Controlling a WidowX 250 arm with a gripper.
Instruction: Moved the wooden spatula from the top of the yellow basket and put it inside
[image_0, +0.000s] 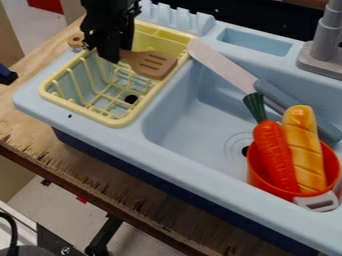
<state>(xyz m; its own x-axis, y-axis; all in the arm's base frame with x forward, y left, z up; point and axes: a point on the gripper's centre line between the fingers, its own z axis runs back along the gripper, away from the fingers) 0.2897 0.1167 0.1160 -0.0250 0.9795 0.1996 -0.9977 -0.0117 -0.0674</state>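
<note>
At the upper left, my gripper (113, 50) hangs over the yellow basket (119, 121), in front of the middle of the wooden spatula. The brown slotted head of the spatula (150, 64) shows just right of the gripper, reaching the basket's right rim. Its handle end (76, 40) sticks out left of the gripper, beyond the basket's left side. The gripper covers the handle's middle, and whether it holds the handle is hidden.
A knife (224, 64) lies across the blue sink's (194, 162) back edge, its handle inside the basin. To the right, a red pot (264, 185) holds a toy carrot (274, 155) and bread (304, 147). A grey faucet (327, 42) stands at the upper right.
</note>
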